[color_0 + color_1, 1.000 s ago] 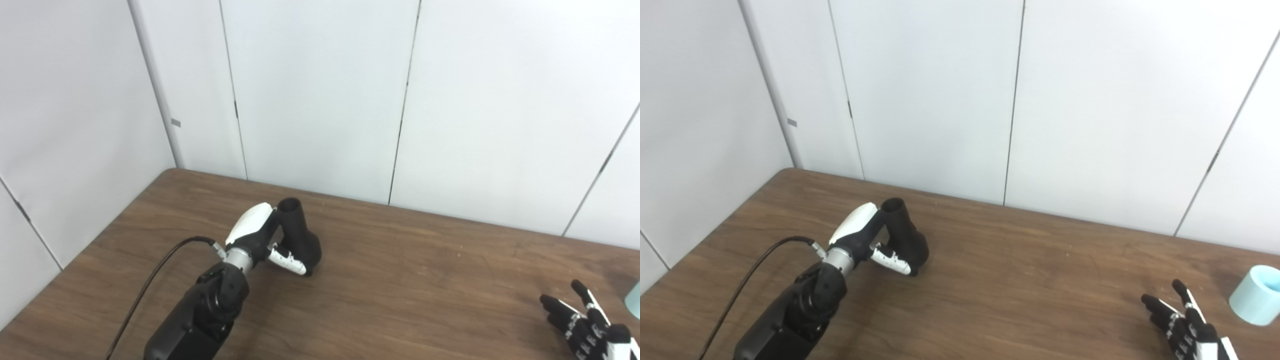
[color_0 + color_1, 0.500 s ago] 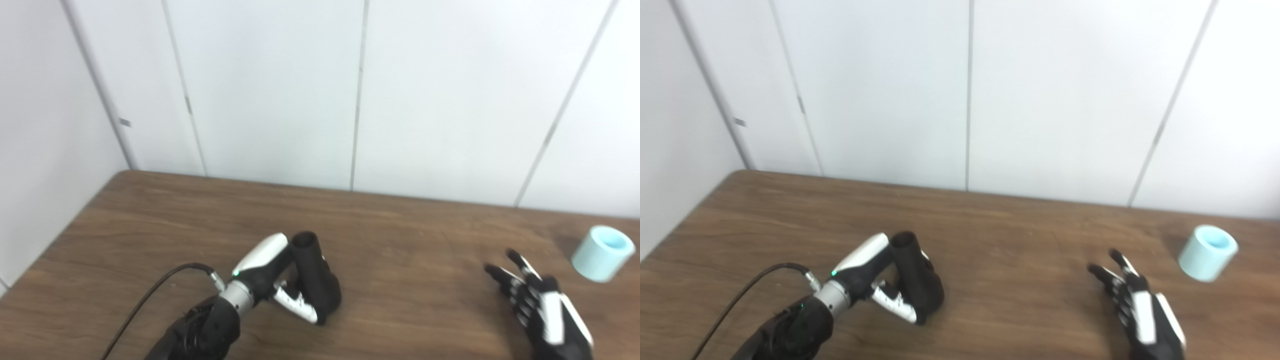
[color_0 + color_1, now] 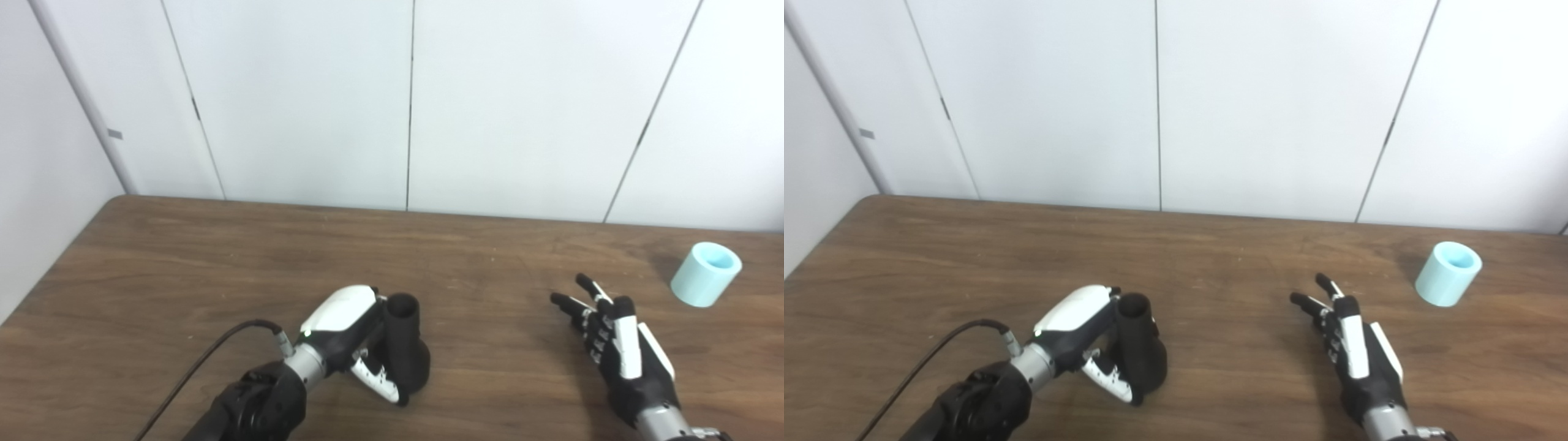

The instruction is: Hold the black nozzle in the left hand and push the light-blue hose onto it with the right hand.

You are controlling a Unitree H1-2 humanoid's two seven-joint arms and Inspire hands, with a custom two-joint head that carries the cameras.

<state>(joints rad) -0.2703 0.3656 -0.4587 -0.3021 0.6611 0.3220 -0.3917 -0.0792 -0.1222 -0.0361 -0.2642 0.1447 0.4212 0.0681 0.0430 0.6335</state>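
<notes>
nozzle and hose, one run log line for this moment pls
left hand: shut on black nozzle, upright on table | right hand: open, empty | light-blue hose: on table, untouched, right of right hand

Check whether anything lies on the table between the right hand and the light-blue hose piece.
Nothing visible does. The right hand is open with its fingers pointing up the table, and only bare table separates it from the hose near the far right.
</notes>
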